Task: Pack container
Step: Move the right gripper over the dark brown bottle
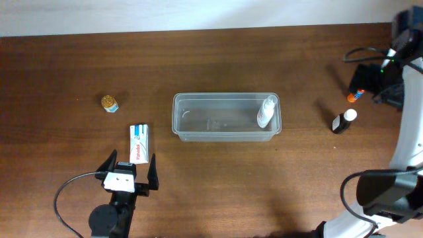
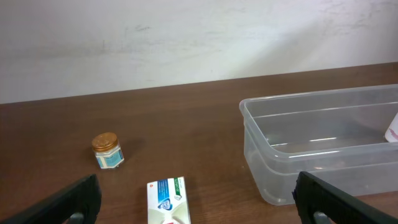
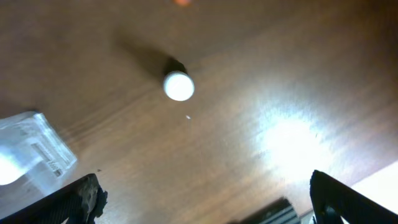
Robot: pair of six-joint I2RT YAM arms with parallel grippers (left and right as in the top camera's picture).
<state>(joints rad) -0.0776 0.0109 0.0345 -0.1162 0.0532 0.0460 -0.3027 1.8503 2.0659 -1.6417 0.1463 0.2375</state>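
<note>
The clear plastic container [image 1: 226, 134] sits mid-table with a white bottle [image 1: 266, 111] lying in its right end. It also shows in the left wrist view [image 2: 256, 134] and a corner of it in the right wrist view [image 3: 43, 149]. A white box with blue and red print [image 1: 138, 143] lies to its left, just ahead of my open, empty left gripper [image 1: 130, 170]; in the left wrist view the box [image 2: 166, 196] sits between the fingers [image 2: 196, 198]. My right gripper [image 3: 205, 199] is open and empty, high above a dark bottle with a white cap [image 3: 178, 84].
A small jar with a gold lid [image 1: 110, 104] stands at the far left. The dark bottle [image 1: 344, 121] and an orange-capped item [image 1: 355, 96] stand right of the container. Cables and the right arm [image 1: 404, 132] fill the right edge.
</note>
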